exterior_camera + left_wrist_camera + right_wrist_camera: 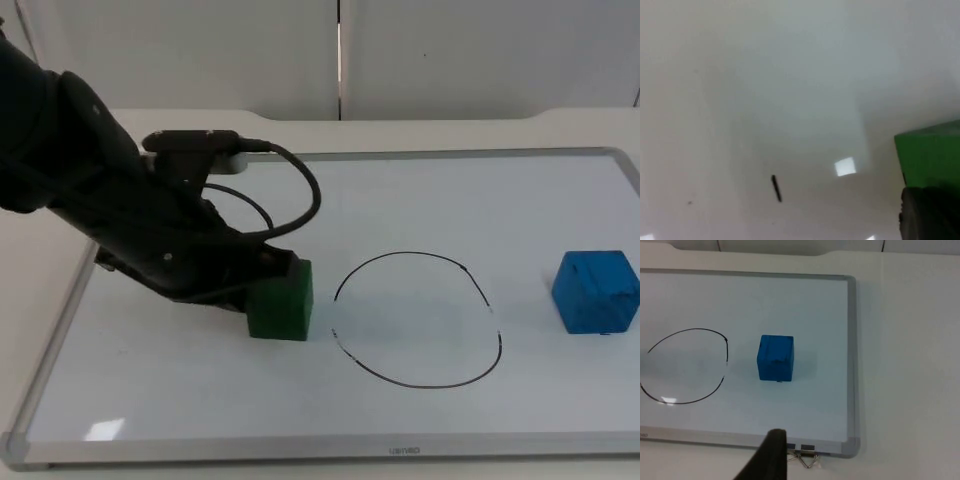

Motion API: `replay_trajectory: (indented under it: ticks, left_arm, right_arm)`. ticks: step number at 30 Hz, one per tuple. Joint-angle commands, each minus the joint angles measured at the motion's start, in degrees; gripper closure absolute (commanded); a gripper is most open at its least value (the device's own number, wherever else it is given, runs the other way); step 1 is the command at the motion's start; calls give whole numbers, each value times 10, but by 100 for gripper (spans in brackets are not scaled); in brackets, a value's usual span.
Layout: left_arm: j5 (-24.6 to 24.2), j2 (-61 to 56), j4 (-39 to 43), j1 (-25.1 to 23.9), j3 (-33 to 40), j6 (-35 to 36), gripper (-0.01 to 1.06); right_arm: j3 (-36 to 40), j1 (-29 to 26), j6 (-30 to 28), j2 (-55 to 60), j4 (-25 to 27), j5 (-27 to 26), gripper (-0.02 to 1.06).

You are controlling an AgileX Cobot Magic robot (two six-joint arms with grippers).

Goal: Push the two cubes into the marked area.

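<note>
A green cube (281, 302) sits on the whiteboard just left of a hand-drawn black oval (400, 254), a small gap from its line. My left gripper (268, 275) is low on the board, pressed against the cube's left rear side. The left wrist view shows the green cube (930, 155) right beside my left gripper (927, 215). A blue cube (596, 292) rests right of the oval, near the board's right edge. In the right wrist view, my right gripper (771, 455) waits off the board's front edge, well back from the blue cube (775, 358) and the oval (690, 330).
The cubes lie on a whiteboard (450, 200) with a grey metal frame, flat on the white table. A binder clip (807, 460) sits at the board's front edge. A short black pen mark (776, 188) is on the board near the left gripper.
</note>
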State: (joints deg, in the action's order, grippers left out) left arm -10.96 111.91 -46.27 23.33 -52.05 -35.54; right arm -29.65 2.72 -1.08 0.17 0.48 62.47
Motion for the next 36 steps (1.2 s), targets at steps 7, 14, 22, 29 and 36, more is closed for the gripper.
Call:
replay_trajectory:
  ticks: [7,14,22,29,36]
  left_arm:
    - [-2,0,-8,8,-2,-2,105]
    - [-6,0,-8,8,-2,-2,105]
    - [-7,0,-10,13,-2,-2,105]
    - [16,0,-9,46,-2,-2,105]
    - [26,0,-9,52,-2,-2,105]
  right_arm:
    - [2,-2,0,-2,2,-7,-1]
    - [2,-2,0,-2,2,-7,-1]
    - [2,-2,0,-2,2,-7,-1]
    - [2,-2,0,-2,2,-7,-1]
    - [2,-2,0,-2,2,-7,-1]
